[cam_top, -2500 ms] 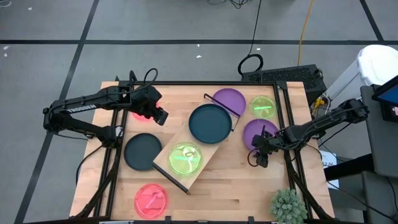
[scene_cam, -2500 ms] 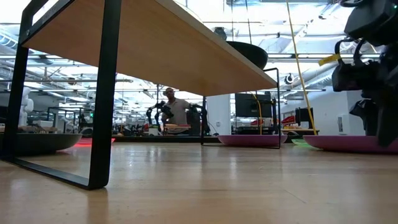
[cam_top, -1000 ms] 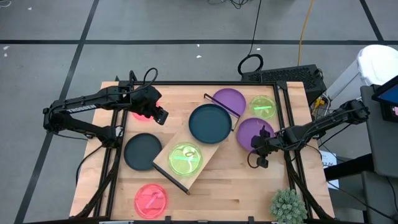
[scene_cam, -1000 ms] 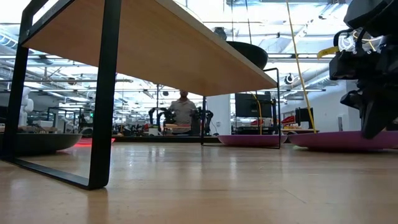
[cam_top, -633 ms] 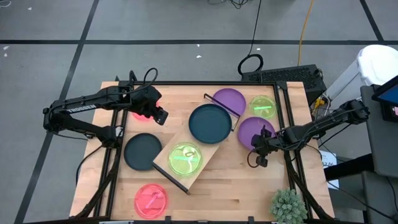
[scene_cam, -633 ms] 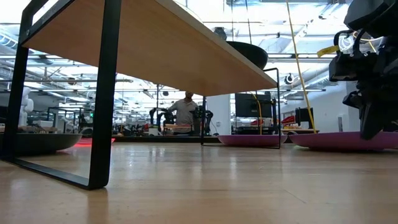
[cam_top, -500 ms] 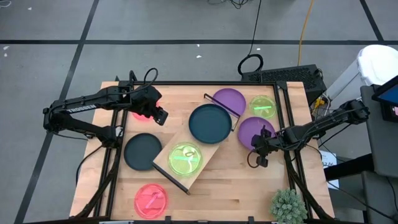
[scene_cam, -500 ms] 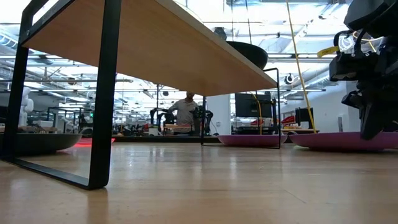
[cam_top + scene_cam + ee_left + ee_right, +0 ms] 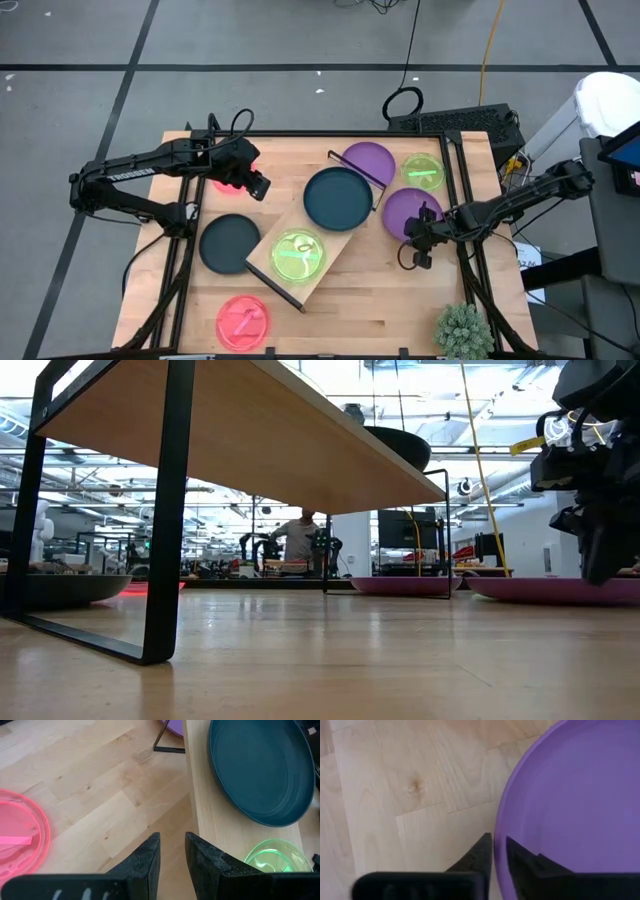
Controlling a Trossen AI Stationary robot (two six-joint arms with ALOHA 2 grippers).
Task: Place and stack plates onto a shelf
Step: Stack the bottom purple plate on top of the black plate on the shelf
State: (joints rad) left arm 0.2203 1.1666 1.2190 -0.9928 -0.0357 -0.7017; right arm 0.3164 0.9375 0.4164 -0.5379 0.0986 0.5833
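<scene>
plant [image 9: 463, 330]: near bench [image 9: 375, 290] corner, beside right claw [image 9: 417, 251] | person [image 9: 298, 538]: stood far behind bench

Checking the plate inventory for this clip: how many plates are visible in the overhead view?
7. On the shelf: teal plate, green plate. On the table: purple plate, green plate, purple plate at the right gripper, dark plate, pink plate. Another pink one may hide under the left gripper.
</scene>
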